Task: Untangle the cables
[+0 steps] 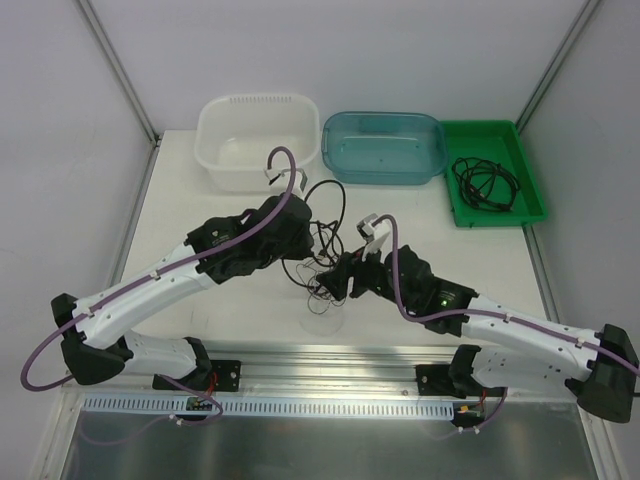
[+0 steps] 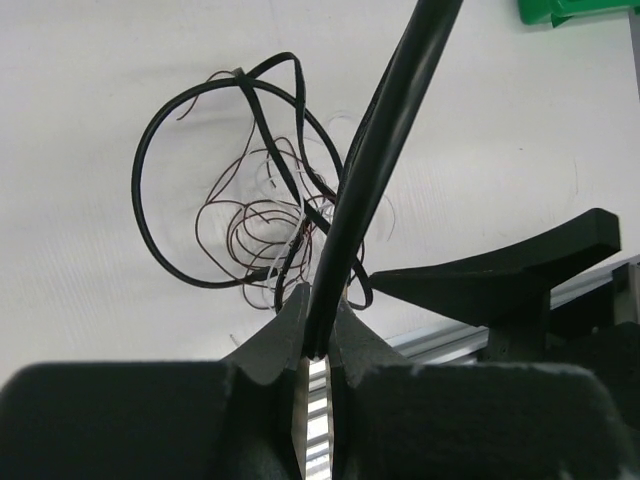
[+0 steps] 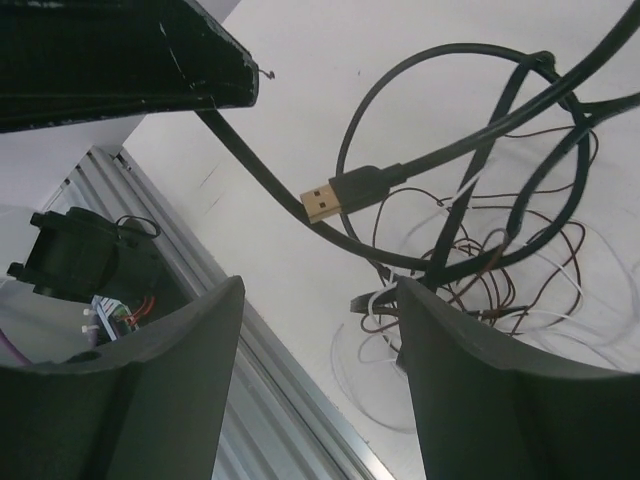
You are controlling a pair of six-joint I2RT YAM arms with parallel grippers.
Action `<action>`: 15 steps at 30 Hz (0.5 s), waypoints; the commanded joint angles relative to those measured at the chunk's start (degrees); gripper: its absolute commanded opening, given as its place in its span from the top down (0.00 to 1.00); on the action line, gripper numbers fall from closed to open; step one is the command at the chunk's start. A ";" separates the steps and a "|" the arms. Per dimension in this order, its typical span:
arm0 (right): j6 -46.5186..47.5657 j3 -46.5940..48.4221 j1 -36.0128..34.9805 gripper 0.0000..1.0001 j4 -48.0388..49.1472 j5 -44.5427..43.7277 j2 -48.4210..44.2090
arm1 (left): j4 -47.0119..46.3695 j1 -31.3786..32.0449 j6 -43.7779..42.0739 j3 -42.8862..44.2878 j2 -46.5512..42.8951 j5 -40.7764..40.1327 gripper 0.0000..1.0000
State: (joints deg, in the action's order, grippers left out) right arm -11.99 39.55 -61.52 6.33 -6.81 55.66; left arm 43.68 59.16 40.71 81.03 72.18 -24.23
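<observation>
- Overhead, two robot arms meet above a tangle of cables lying on the white worktop.
- Left hand is clamped tight on the thick black cable, which rises steeply out of its fingertips; the rest of the knot lies beyond the hand.
- Right hand stands open, fingers spread wide, gripping nothing.
- Just beyond its fingers, a gold-tipped USB plug shows on a black loop, with thin brown wires and a white wire snarled nearby.
- Farther beyond both hands sit a white basket, a blue tub and a green tray holding a coiled black cord.
</observation>
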 commanded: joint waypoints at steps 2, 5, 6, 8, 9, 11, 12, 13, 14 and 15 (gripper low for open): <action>0.12 1.40 -1.85 0.36 6.77 -3.20 3.84 | 0.09 -0.18 2.27 -0.70 -2.66 0.76 1.00; -0.58 1.49 -2.20 0.38 4.93 -7.94 6.56 | 0.35 -0.18 2.10 -1.05 -3.54 0.85 1.00; -1.10 1.23 -2.20 0.39 4.31 -9.61 7.00 | 0.53 -0.18 2.09 -1.23 -4.15 0.59 1.00; -1.72 0.53 -2.20 0.44 2.82 -14.18 8.06 | 0.70 -0.18 2.27 -1.75 -5.03 0.59 1.00; -1.98 0.27 -2.20 0.46 2.20 -15.42 8.58 | 0.79 -0.18 2.44 -1.84 -5.82 0.85 1.00; -2.77 -0.44 -2.20 0.52 1.41 -18.05 10.25 | 0.79 -0.18 2.62 -2.20 -6.79 1.64 1.00; -3.13 -1.13 -2.20 0.57 1.41 -19.54 10.87 | 0.88 -0.18 2.53 -2.20 -7.75 2.51 1.00; -3.22 -1.40 -2.20 0.58 1.32 -20.25 12.01 | 0.97 -0.18 2.53 -2.20 -8.45 2.95 1.00; -3.30 -1.58 -2.03 0.59 1.06 -20.78 12.80 | 1.14 -0.18 2.45 -2.11 -9.16 3.22 1.00; -3.39 -1.58 -1.59 0.60 0.53 -21.83 13.59 | 1.14 -0.18 2.45 -2.20 -10.91 3.92 1.00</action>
State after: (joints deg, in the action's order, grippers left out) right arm -13.93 38.81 -63.55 7.86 -22.37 67.24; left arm 45.23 59.18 42.28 78.76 65.89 -22.55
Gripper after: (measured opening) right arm 0.408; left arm 0.039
